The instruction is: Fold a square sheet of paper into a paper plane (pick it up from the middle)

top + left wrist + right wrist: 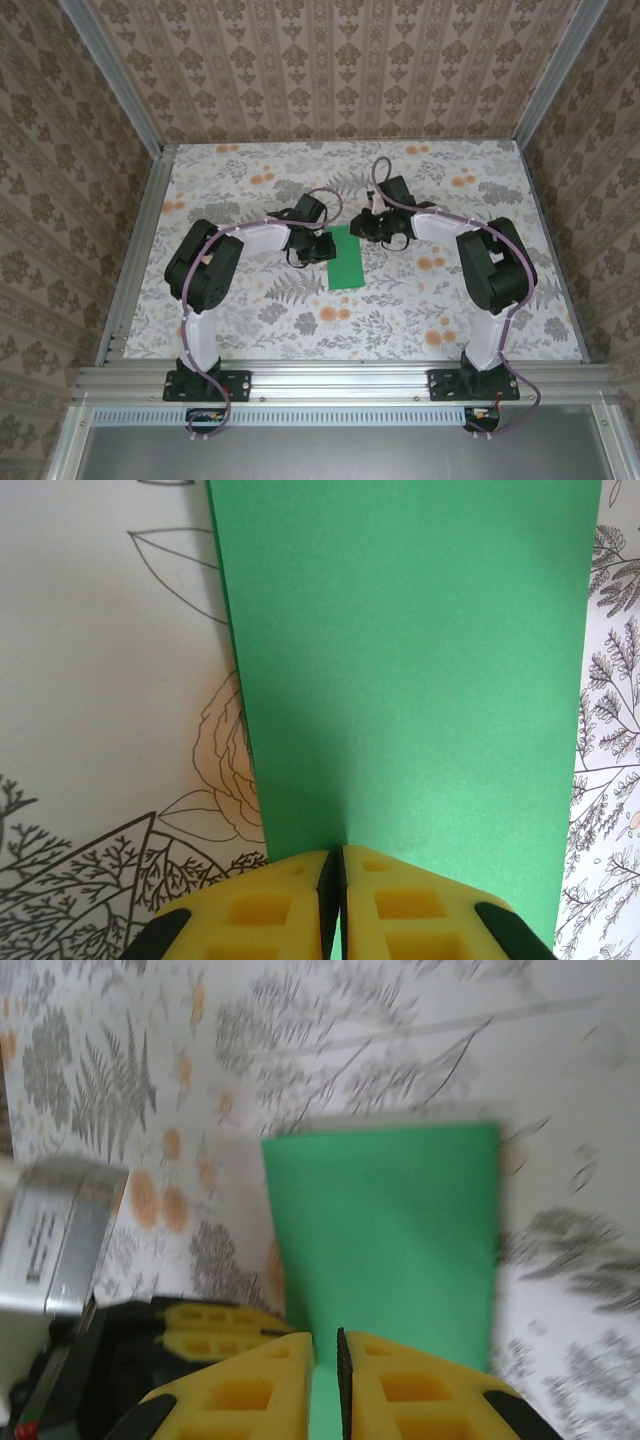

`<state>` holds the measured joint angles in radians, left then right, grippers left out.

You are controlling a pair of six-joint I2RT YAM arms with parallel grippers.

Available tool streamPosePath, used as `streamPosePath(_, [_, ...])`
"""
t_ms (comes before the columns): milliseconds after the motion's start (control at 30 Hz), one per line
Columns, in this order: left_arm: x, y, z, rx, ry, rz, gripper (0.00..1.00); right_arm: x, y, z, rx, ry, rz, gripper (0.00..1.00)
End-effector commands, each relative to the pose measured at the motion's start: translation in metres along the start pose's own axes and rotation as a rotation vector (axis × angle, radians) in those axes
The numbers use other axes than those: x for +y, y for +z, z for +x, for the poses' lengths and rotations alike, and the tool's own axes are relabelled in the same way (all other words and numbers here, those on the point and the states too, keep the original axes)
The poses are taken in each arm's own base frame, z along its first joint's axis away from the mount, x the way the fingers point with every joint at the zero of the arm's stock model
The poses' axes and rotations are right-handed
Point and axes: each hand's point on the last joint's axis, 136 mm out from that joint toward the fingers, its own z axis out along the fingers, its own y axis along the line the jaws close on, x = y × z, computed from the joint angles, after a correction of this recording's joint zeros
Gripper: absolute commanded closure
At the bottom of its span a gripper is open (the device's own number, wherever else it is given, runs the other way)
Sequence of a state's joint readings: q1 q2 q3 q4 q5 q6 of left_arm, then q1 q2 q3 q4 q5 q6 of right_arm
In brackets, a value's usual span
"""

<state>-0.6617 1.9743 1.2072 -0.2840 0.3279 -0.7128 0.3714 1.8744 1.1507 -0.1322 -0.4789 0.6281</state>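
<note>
My left gripper (pixel 335 865) pinches the square sheet of paper (pixel 410 680), which lies flat straight ahead. My right gripper (pixel 325 1345) is nearly pressed together at its edge, grip unclear. I judge: keep edges aligned, crease slowly.

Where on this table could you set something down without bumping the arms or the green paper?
Free: the far strip of table along the back wall, and the near strip between the green paper and the front rail. Crowded: the centre, where the left pincer and right pincer meet at the paper.
</note>
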Motion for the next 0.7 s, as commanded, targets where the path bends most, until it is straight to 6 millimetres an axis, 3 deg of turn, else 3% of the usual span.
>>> streamPosePath(0, [0.066,0.025,0.057,0.185,-0.044,-0.239,0.86,-0.004,0.003,0.031,0.094,-0.003,0.000,0.83])
streamPosePath(200, [0.068,0.024,0.058,0.185,-0.047,-0.247,0.86,-0.020,0.013,0.064,0.195,0.009,0.035,0.83])
streamPosePath(467, [0.075,0.024,0.062,0.190,-0.054,-0.271,0.86,-0.065,0.008,0.096,0.273,0.037,0.172,0.83])
streamPosePath(567, [0.076,0.025,0.062,0.193,-0.057,-0.271,0.86,-0.061,0.002,0.094,0.263,0.018,0.171,0.83])
streamPosePath(667, [0.075,0.026,0.062,0.193,-0.057,-0.270,0.86,-0.039,-0.006,0.092,0.253,-0.016,0.101,0.83])
